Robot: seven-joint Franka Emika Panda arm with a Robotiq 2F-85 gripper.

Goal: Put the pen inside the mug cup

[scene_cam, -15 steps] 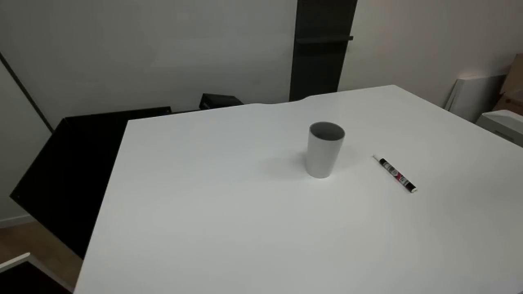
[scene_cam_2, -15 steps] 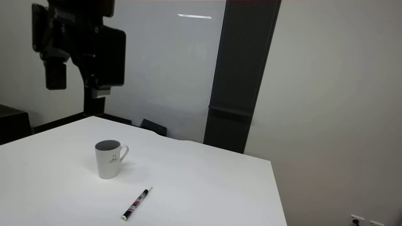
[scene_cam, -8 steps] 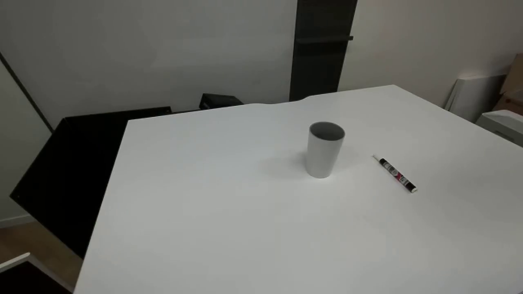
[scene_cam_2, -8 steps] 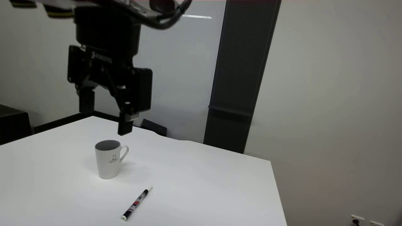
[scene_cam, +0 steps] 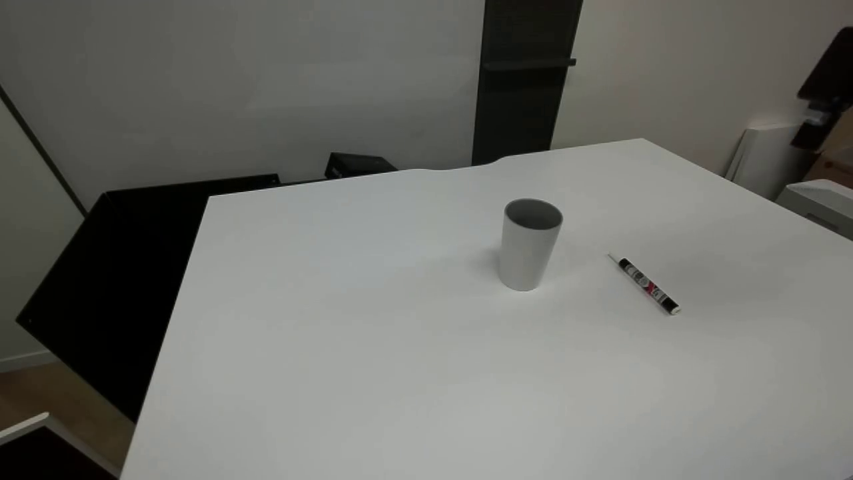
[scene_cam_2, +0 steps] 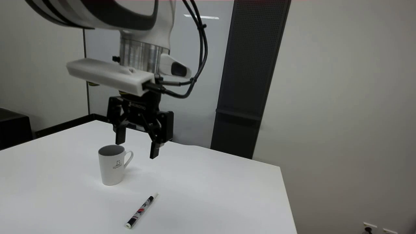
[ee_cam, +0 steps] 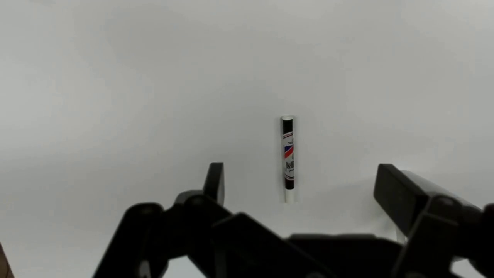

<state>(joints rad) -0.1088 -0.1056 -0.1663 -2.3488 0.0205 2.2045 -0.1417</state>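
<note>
The pen [scene_cam: 644, 283] lies flat on the table, dark with a white tip and red and white marks. It also shows in an exterior view [scene_cam_2: 140, 211] and in the wrist view [ee_cam: 288, 154]. The mug cup [scene_cam: 530, 257] stands upright beside it, light grey-white with a dark inside. In an exterior view the mug cup [scene_cam_2: 110, 167] shows a handle and a small drawing. My gripper [scene_cam_2: 137, 148] is open and empty above the table, higher than the pen. In the wrist view the pen lies between the spread fingers, beyond their tips; the right finger partly hides the mug cup [ee_cam: 424, 183].
The white table [scene_cam: 333, 347] bears the pen and mug cup. A black structure [scene_cam: 133, 287] stands beyond its left edge in an exterior view. A white box [scene_cam: 823, 207] and cardboard [scene_cam: 840, 163] are beyond its right edge. A dark panel [scene_cam_2: 250, 74] runs down the back wall.
My gripper has moved down and to the right in an exterior view, and part of it now shows at another exterior view's right edge. The pen and mug cup have not moved.
</note>
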